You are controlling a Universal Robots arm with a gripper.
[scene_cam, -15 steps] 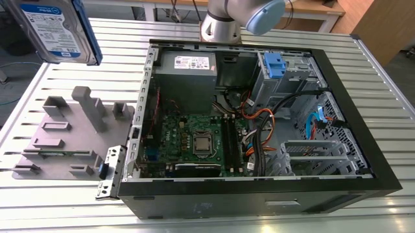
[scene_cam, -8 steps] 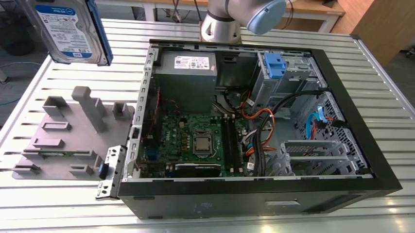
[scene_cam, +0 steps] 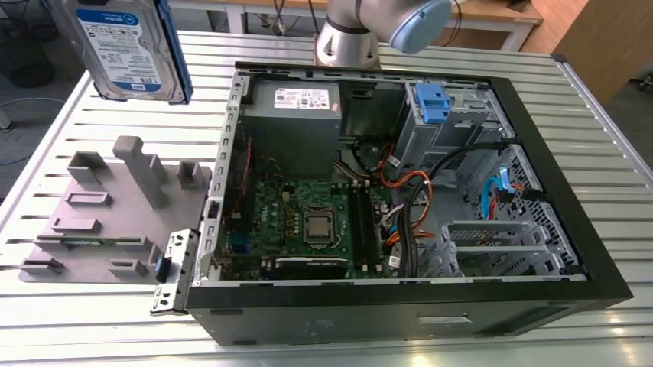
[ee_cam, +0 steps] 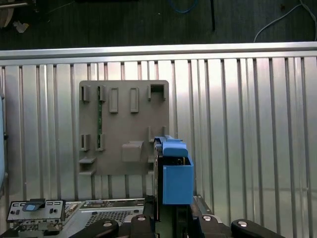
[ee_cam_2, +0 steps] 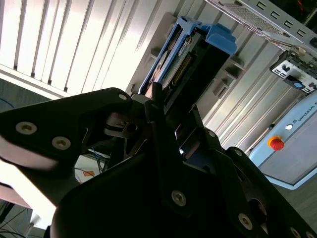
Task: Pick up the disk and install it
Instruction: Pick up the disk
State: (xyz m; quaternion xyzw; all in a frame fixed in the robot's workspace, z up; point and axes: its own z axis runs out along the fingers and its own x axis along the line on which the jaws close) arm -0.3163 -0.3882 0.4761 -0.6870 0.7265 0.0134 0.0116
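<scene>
Disk (scene_cam: 128, 46): lifted clear of the bench, at the far side of the exterior view's left, label facing the camera and a blue rail down its edge. It hangs above the holder and is well apart from the case. In both wrist views it is seen edge-on, with blue plastic showing.
Pincer (ee_cam_2: 161, 111): closed on one end of the disk, with a black finger on each flat face; the same grip shows in the first wrist view (ee_cam: 171, 210).
Arm (scene_cam: 372, 27): its base stands at the far edge of the bench, behind the case.
Holder (scene_cam: 102, 222): grey plate with upright tabs and slots, lying flat on the bench just beside the case on the exterior view's left. In the first wrist view it lies below the disk (ee_cam: 124, 124).
Case (scene_cam: 388, 313): open, lying on its side, and filling the middle of the bench.
Inside the case: power supply (scene_cam: 296, 115) at the far end, cage (scene_cam: 439, 115) with a blue latch beside it, and a green board (scene_cam: 306, 222) nearer the camera.
Bench (scene_cam: 92, 321): ribbed pale metal.
</scene>
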